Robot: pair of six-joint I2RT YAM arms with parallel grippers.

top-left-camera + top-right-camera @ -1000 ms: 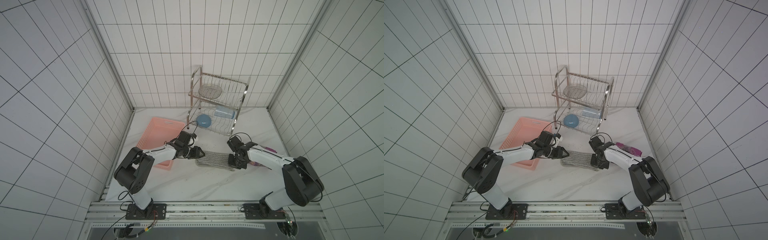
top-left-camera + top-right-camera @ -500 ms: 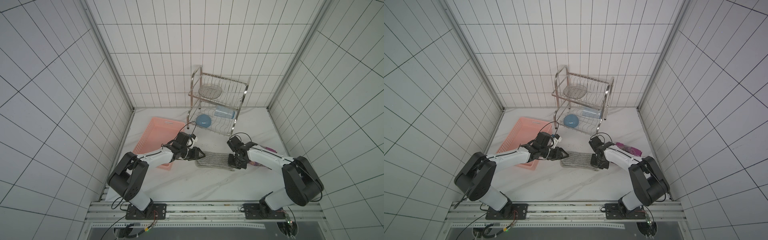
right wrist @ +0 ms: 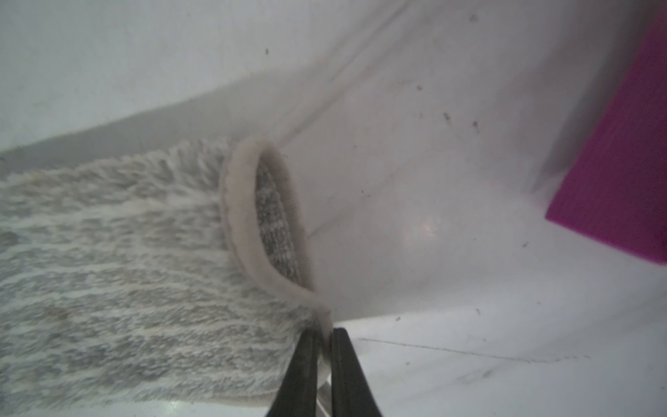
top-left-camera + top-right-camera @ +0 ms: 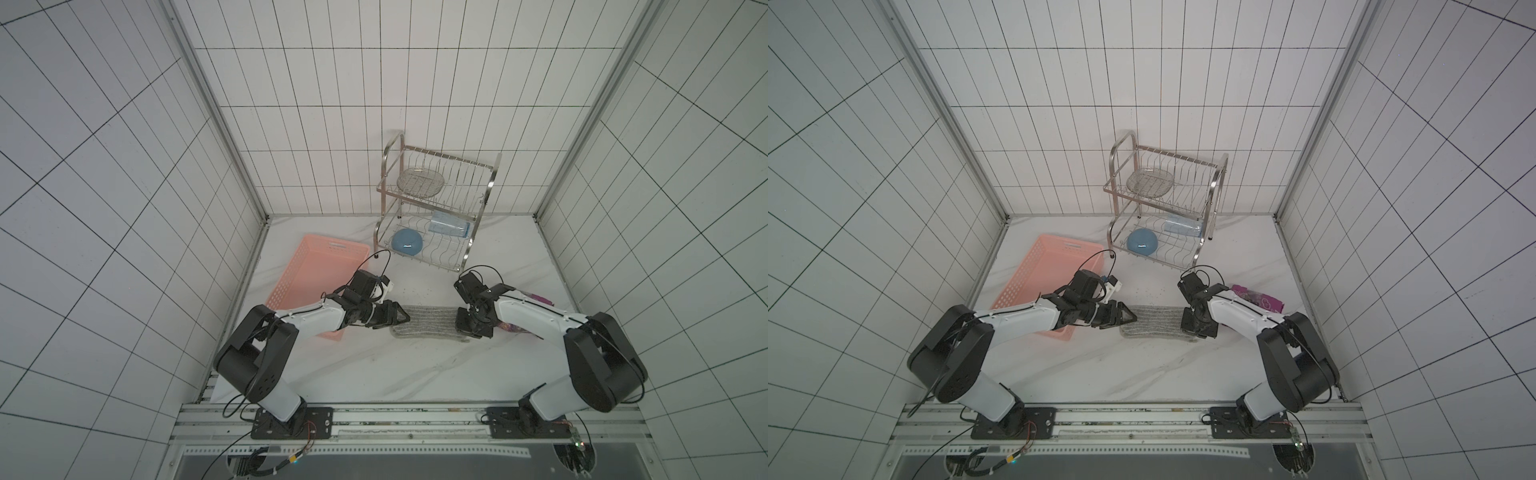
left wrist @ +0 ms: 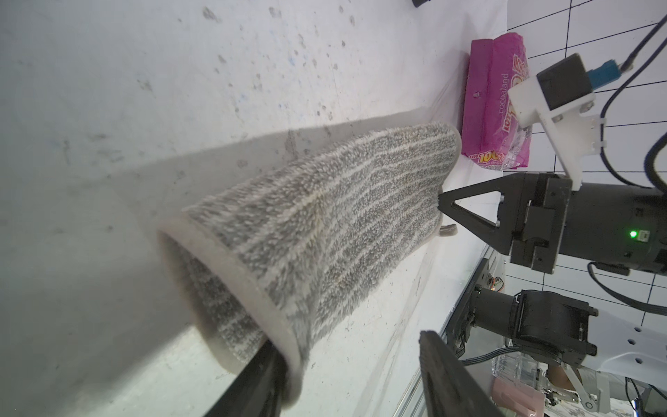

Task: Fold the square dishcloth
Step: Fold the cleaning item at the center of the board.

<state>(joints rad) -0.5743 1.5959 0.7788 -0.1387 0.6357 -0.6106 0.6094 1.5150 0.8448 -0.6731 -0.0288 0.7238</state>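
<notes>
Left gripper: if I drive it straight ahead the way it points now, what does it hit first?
The square dishcloth: the left gripper, jaws open, points at its near end, which seems to touch one finger. Farther along that line, the right gripper pinches the far end.

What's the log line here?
square dishcloth: doubled over | left gripper: open, one finger under cloth end | right gripper: shut on opposite edge

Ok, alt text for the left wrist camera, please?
The grey striped dishcloth, doubled over, lies on the white table, with the left gripper open at its near edge, one of its fingers against the cloth. The right gripper meets the far corner, a purple snack packet beyond.
</notes>
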